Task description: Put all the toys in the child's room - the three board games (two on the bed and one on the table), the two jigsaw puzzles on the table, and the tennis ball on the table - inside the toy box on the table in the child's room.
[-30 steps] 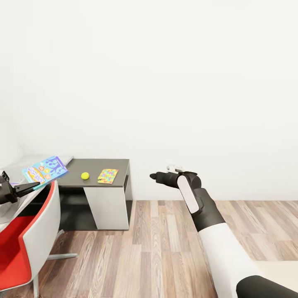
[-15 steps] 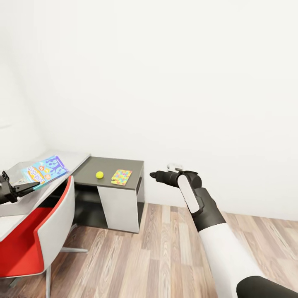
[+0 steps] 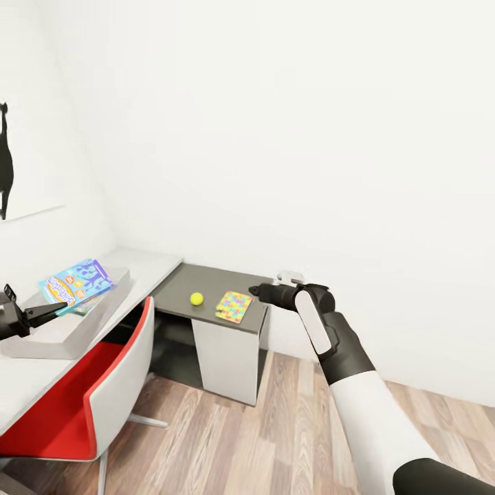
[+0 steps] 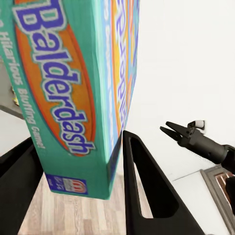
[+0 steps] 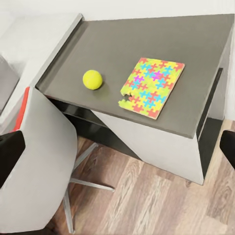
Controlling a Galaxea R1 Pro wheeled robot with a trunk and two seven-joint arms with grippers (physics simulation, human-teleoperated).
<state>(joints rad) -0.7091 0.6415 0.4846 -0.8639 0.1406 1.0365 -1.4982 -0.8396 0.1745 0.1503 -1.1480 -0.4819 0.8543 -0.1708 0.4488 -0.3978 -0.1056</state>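
Fingers (image 4: 147, 191) of your left gripper (image 4: 78, 169) are clamped on the lower edge of a board game (image 4: 73, 88), one black finger on each face of the box. Its teal side reads "Balderdash" in blue on an orange oval, with "Hilarious Bluffing Game" in small letters beside it. In the head view you see that gripper (image 3: 51, 311) at the left edge, holding the blue box (image 3: 75, 282) over the toy box (image 3: 69, 330), which stands on the light grey part of the table (image 3: 148, 265). Your right gripper (image 3: 256, 291) is held out in front of you in the air short of the dark section; the left wrist view shows its two fingertips (image 4: 171, 129) slightly apart with nothing between them. On that dark section the tennis ball (image 5: 92, 79) lies near a jigsaw puzzle (image 5: 152, 87), apart from it, and the puzzle has one piece missing at its edge. A red and grey chair (image 3: 103, 385) stands in front of the table, and a black silhouette picture (image 3: 5, 161) hangs on the left wall.
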